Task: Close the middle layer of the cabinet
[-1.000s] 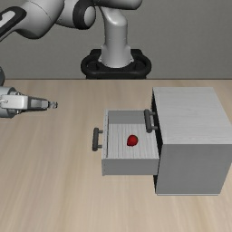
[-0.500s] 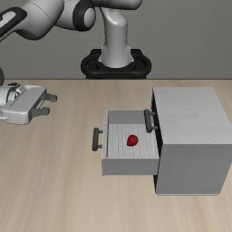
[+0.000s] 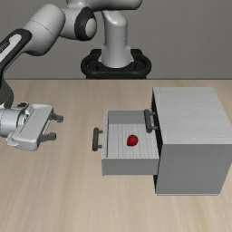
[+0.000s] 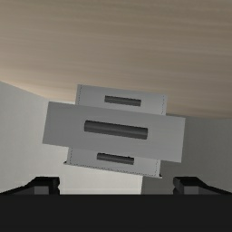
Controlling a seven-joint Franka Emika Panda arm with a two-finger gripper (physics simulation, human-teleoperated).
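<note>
A grey cabinet (image 3: 188,136) stands at the exterior view's right. Its middle drawer (image 3: 127,159) is pulled far out toward the exterior view's left, with a dark handle (image 3: 97,138) on its front and a small red object (image 3: 132,140) inside. My gripper (image 3: 55,127) is open and hovers left of that handle, a short gap away, fingers pointing at it. In the wrist view the middle drawer front (image 4: 63,127) with its handle (image 4: 115,130) juts out between the upper and lower drawer fronts, straight ahead of my gripper (image 4: 116,186).
Another dark handle (image 3: 149,119) sits on the cabinet face above the open drawer. The robot base (image 3: 116,63) stands behind. Bare wooden tabletop (image 3: 54,190) surrounds my hand.
My hand has turned from side-on to face the drawer and moved down and slightly right in the exterior view. Drawer and cabinet have not moved.
</note>
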